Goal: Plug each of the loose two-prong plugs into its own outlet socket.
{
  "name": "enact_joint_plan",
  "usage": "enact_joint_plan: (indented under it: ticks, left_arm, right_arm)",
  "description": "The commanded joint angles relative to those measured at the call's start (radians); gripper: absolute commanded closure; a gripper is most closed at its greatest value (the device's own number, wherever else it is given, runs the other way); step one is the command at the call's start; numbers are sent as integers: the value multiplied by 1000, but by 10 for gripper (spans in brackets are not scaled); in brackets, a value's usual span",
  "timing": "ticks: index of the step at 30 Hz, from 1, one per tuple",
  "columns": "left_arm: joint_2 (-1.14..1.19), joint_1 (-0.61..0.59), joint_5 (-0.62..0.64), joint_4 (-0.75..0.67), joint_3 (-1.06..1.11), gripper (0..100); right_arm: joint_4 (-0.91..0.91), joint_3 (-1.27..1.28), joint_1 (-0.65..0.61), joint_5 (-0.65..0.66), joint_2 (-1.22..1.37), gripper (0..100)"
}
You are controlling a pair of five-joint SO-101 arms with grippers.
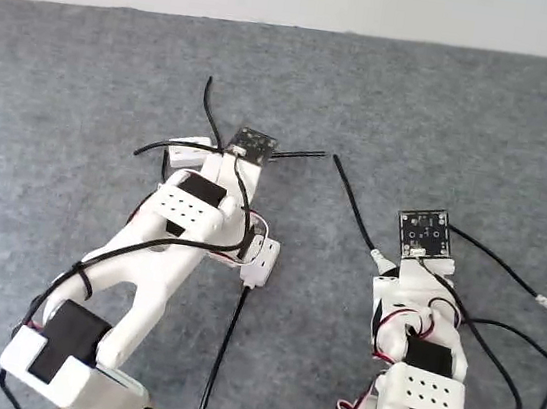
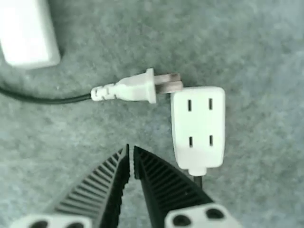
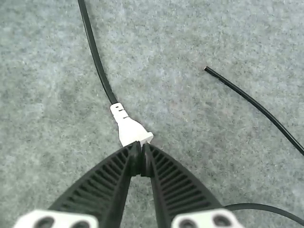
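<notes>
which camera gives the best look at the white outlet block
The left wrist view: the white outlet block lies in plain sight, slots facing the camera, a plug at its side. In the high view it peeks out beside the left arm, slots too small to tell. The right wrist view looks at a second plug.

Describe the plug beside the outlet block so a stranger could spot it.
On the grey carpet, ahead of the left gripper, lies a white outlet block. The plug is white on a black cord, bare prongs at the block's corner.
</notes>
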Motion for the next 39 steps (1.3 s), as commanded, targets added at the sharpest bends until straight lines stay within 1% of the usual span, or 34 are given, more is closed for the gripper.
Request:
enact_joint_plan:
  ticks: [1,5,8,10,12,14,16,18,21,24,26,28,32,34,36,39]
  left_arm:
    - [-18,38,-57,34,-48,987]
    - [-129,35,-61,5,-21,987]
    - [-270,43,-64,-64,76,968]
    - [-347,52,-64,-120,168,928]
    - [-391,54,-61,-164,251,880]
    - [-408,49,-63,-172,303,848]
    - [-408,43,-64,-170,340,845]
    - [-414,2,-63,-178,371,845]
    - [-414,-91,-64,-230,392,845]
    - [-411,-173,-64,-308,398,845]
    - [-407,-206,-64,-371,420,844]
    - [-414,-210,-63,-387,433,844]
    - [-414,-213,-58,-388,432,841]
    - [-413,-212,-58,-388,432,841]
    - [-407,-212,-57,-393,432,841]
    - [-407,-213,-57,-393,432,841]
  right_arm:
    - [-18,-17,41,-5,-7,979]
    - [-15,-54,117,-112,4,976]
    - [-15,-66,154,-157,24,932]
    - [-12,-95,157,-166,74,920]
    - [-12,-130,157,-161,156,930]
    - [-12,-181,157,-161,249,935]
    - [-12,-219,156,-163,325,935]
    - [1,-256,156,-164,381,935]
    - [16,-276,151,-164,400,935]
    - [18,-278,151,-164,389,935]
    - [21,-285,150,-166,380,933]
    - [47,-322,116,-166,384,931]
    - [231,-499,-25,-201,444,930]
    - [306,-586,-116,-150,498,930]
    - [357,-674,-177,-106,558,931]
    - [378,-810,-191,-92,674,930]
